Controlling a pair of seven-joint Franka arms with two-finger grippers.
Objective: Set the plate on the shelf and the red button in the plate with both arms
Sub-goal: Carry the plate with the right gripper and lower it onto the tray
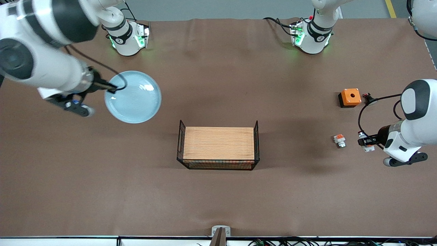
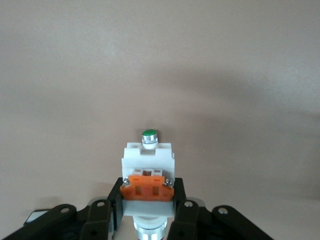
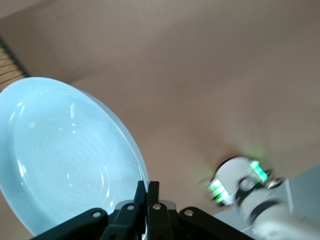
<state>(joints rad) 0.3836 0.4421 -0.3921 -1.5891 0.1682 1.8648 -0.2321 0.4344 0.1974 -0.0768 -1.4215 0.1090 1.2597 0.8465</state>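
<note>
**Now both tools are loaded, and the rack waits between them**

Firstly, the front view. Your right tool [image 1: 110,87] pinches the pale blue plate [image 1: 133,97] by its rim, at the edge toward the right arm's end of the surface [image 1: 218,198], so the broad dish hangs clear of the cloth over that end. That edge grip leaves the underside free, which I judge you need for setting it down flat on the wooden-topped wire rack [image 1: 218,147] at mid-surface. Your left tool [image 1: 368,142] is over the left arm's end and grips the red button [image 1: 366,144]. Lying near it are the stubbier white-and-orange piece [image 1: 339,140], the orange square box [image 1: 350,97] with its hole, and a small dark part [image 1: 368,98] just beside that box.

Next, the left wrist view. The left tool's fingers [image 2: 116,202] are pressed against the switch piece [image 2: 148,182] at its orange block, the silvery end sitting back between them and the white body pointing outward. A green-capped tip [image 2: 149,134] shows at the outward end.

Lastly, the right wrist view. The right tool [image 3: 148,192] is nearly closed, with only the thin plate [image 3: 65,160] rim between its fingers. The dish looks tilted, so it may swing.
</note>
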